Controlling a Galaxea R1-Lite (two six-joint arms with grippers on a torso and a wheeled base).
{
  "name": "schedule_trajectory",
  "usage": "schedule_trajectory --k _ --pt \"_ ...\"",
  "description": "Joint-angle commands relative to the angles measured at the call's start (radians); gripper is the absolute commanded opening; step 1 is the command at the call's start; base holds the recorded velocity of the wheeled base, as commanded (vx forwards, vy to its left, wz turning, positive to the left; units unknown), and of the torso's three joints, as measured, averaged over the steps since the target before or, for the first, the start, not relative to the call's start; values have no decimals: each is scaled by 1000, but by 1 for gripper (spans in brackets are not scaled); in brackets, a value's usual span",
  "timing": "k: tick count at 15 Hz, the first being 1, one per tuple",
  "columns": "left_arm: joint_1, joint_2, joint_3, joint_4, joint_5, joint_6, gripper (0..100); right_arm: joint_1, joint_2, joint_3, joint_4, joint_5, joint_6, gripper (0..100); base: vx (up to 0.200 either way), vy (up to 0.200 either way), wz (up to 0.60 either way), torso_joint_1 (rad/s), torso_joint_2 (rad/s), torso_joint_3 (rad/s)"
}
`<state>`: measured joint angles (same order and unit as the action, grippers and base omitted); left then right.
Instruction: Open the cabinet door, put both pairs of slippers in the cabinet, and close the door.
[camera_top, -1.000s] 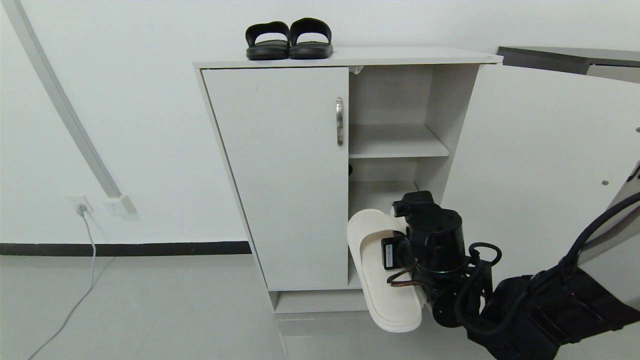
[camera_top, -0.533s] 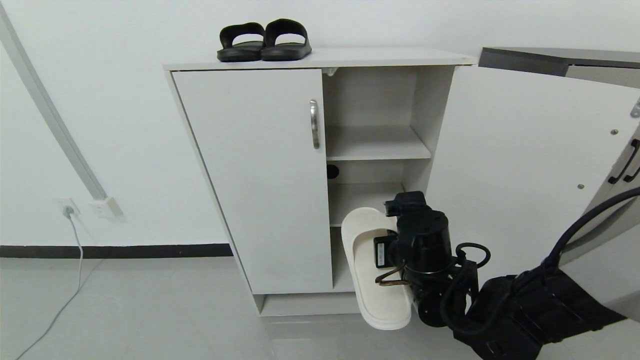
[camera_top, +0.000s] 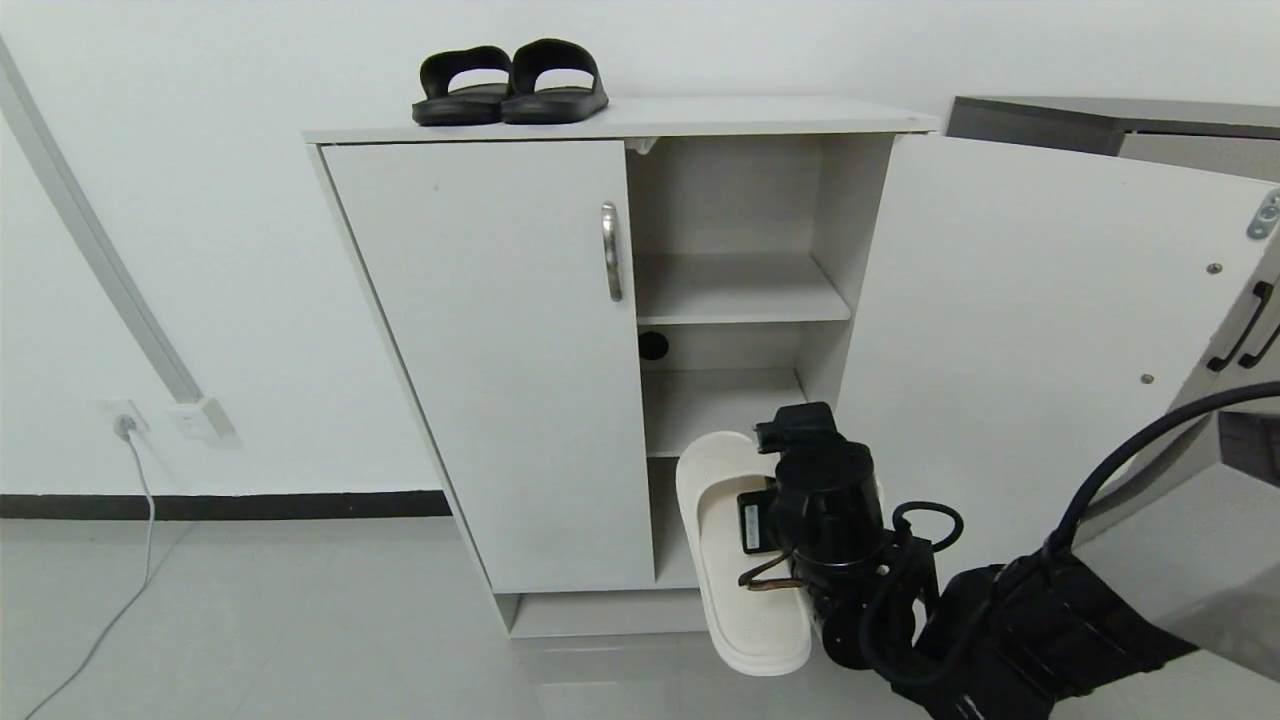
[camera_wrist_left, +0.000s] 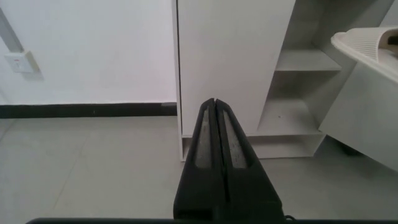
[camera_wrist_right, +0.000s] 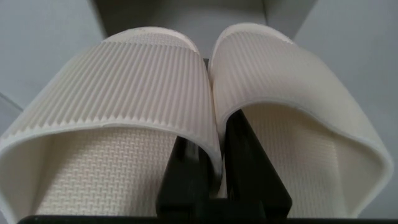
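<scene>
The white cabinet (camera_top: 620, 118) has its left door (camera_top: 490, 360) shut and its right door (camera_top: 1010, 320) swung wide open. A black pair of slippers (camera_top: 510, 82) sits on the cabinet top at the left. My right gripper (camera_wrist_right: 214, 171) is shut on the inner edges of a white pair of slippers (camera_wrist_right: 155, 81), held side by side. That white pair (camera_top: 735, 560) hangs toes up, low in front of the open compartment, just outside it. My left gripper (camera_wrist_left: 214, 109) is shut on nothing, low over the floor and facing the cabinet (camera_wrist_left: 233, 62).
Two bare shelves (camera_top: 735, 290) and a bottom compartment show inside the open side. A wall socket with a cable (camera_top: 125, 425) is at the far left. A grey unit (camera_top: 1120, 115) stands behind the open door. Bare floor (camera_top: 250, 620) lies to the left.
The head camera has shifted, so the cabinet sits further left in the picture. The white slippers in my right gripper now hang slightly lower and more squarely before the open side.
</scene>
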<state>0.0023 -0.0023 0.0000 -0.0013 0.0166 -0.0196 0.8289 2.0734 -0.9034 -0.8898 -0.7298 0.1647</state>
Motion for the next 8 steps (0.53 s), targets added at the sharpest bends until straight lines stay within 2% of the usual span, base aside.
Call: schedule_trajectory --k 1,8 --pt "-1 2 0 0 0 0 0 -4 24 -2 -1 0 6 0 0 0 0 0 0 0" --pt "-1 2 0 0 -1 0 0 -4 33 -5 -1 3 6 0 0 0 0 0 0 0"
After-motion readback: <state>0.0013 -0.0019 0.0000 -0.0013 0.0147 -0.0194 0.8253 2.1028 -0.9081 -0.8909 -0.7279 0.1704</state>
